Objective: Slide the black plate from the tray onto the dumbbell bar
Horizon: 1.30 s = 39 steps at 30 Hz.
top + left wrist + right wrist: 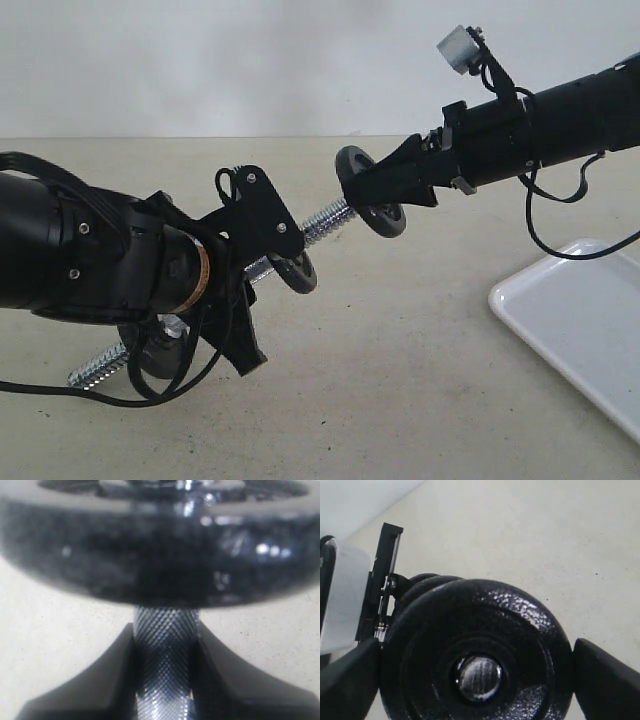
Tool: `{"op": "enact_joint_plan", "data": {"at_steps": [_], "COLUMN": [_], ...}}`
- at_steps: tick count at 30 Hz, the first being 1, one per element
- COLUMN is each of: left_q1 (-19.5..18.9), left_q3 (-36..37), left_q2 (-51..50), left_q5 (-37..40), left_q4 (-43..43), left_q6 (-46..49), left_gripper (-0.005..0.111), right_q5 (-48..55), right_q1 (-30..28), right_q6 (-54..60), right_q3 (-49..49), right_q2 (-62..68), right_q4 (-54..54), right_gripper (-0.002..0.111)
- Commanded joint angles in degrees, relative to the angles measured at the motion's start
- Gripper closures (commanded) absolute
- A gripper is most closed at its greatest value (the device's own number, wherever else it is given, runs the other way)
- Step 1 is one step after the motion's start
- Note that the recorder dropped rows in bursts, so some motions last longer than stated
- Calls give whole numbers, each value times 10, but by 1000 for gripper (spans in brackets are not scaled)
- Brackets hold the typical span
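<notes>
Black plate within right claw, on bar end

Pebbled, glossy cast-metal black plate; knurled shiny metal dumbbell bar; smooth glossy white tray.

Identify your black left arm by its brass-coloured ring and screw-studded left gripper, the black right arm by its grey camera box and looping cable.

Aloft: dumbbell bar; tray lower right, on the table.
Left gripper clamped the bar mid-length; a second disc sat just right of it, black plate on the right tip (between right gripper fingers).
</notes>
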State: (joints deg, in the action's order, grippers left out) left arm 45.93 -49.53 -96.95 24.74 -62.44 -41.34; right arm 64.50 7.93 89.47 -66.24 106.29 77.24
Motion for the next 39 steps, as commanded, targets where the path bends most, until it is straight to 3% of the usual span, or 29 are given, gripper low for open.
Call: {"op": "enact_joint_plan", "data": {"at_steps": [1, 13, 19, 39], "left_q1": [6, 6, 6, 6], "left_q3": [-39, -39, -39, -39], "left_q2": [41, 41, 40, 40], "left_q5": [-72, -2, 9, 9], "left_q4": [-88, -168, -198, -198], "left_q6": [-17, -130, -179, -182], "left_gripper": [103, 103, 103, 103], "right_q5": [55, 55, 55, 55], "right_q1": [19, 22, 56, 77], "right_q6": [-9, -28, -27, -30], "right_q3": [-2, -2, -2, -2], "right_q2": [-4, -4, -4, -4], "right_q4": [4, -5, -14, -32], "right_gripper": [108, 108, 108, 108]}}
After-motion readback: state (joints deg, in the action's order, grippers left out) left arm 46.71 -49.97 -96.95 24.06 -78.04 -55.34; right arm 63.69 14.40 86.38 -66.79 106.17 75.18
